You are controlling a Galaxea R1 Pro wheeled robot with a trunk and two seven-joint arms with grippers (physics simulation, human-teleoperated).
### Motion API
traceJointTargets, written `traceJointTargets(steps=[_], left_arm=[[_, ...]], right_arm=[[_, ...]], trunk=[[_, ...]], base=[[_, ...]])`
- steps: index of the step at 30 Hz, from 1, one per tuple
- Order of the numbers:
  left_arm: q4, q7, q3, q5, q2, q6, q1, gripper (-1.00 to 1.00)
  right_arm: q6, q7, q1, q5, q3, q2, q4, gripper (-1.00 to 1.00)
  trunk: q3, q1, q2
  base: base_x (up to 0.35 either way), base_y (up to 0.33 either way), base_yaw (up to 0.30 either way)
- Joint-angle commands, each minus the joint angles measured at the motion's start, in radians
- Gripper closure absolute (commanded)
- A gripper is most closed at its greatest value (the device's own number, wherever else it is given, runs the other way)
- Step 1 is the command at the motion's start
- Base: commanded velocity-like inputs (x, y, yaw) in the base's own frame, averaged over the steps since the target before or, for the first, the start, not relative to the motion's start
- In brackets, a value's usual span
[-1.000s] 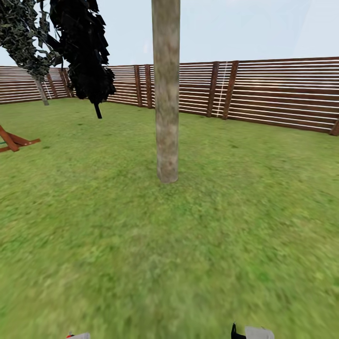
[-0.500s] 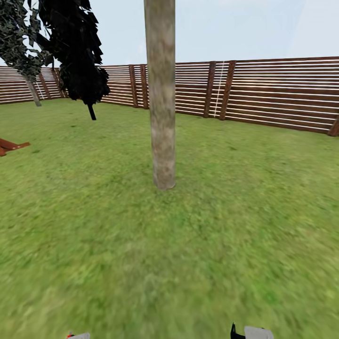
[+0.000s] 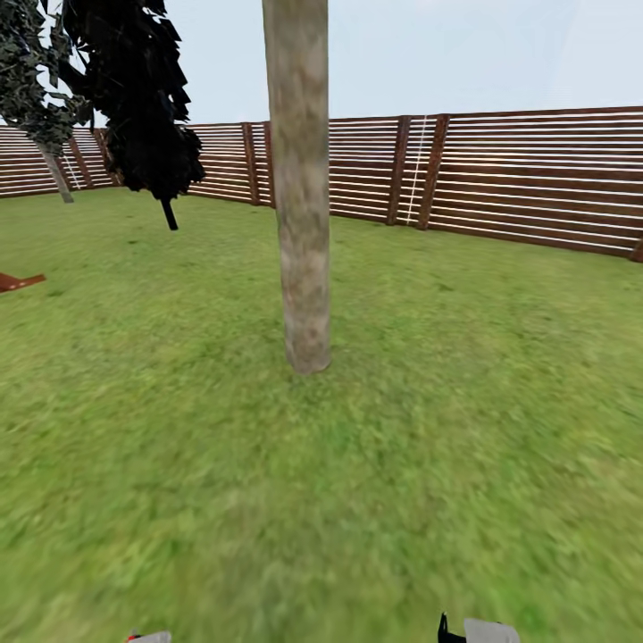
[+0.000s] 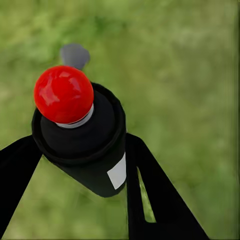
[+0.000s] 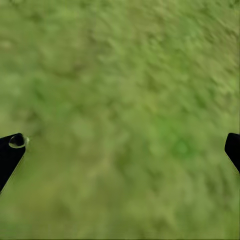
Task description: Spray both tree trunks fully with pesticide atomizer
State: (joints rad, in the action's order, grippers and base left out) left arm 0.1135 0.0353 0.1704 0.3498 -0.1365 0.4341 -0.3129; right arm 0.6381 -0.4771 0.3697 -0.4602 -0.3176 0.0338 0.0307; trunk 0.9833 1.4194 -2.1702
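Pesticide atomizer [image 4: 82, 137], black body, glossy red tip, between fingers [image 4: 150, 195]

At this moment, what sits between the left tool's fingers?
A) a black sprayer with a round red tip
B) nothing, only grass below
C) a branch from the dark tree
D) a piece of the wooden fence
A: in the left wrist view the left tool has its black fingers on either side of the pesticide atomizer, a black body topped by a red tip, with blurred lawn behind it.
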Motion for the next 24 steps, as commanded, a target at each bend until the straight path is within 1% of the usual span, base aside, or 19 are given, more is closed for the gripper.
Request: traceJointTargets(steps=[1, 8, 24], left_arm=[[0.0, 0.0, 0.0, 0.0, 0.0, 0.0, 0.0, 1.0], [0.0, 0.0, 0.0, 0.0, 0.0, 0.0, 0.0, 1.0], [0.0, 0.0, 0.0, 0.001, 0.0, 0.0, 0.0, 1.0]], right_arm=[[0.0, 0.0, 0.0, 0.0, 0.0, 0.0, 0.0, -1.0], [0.0, 0.0, 0.0, 0.0, 0.0, 0.0, 0.0, -1.0], [0.0, 0.0, 0.0, 0.0, 0.0, 0.0, 0.0, -1.0]], trunk=[[0.0, 0.0, 0.0], [0.0, 0.0, 0.0], [0.0, 0.0, 0.0]], base=[[0.338, -0.074, -0.008], [0.338, -0.074, -0.187], [0.338, -0.074, -0.007]])
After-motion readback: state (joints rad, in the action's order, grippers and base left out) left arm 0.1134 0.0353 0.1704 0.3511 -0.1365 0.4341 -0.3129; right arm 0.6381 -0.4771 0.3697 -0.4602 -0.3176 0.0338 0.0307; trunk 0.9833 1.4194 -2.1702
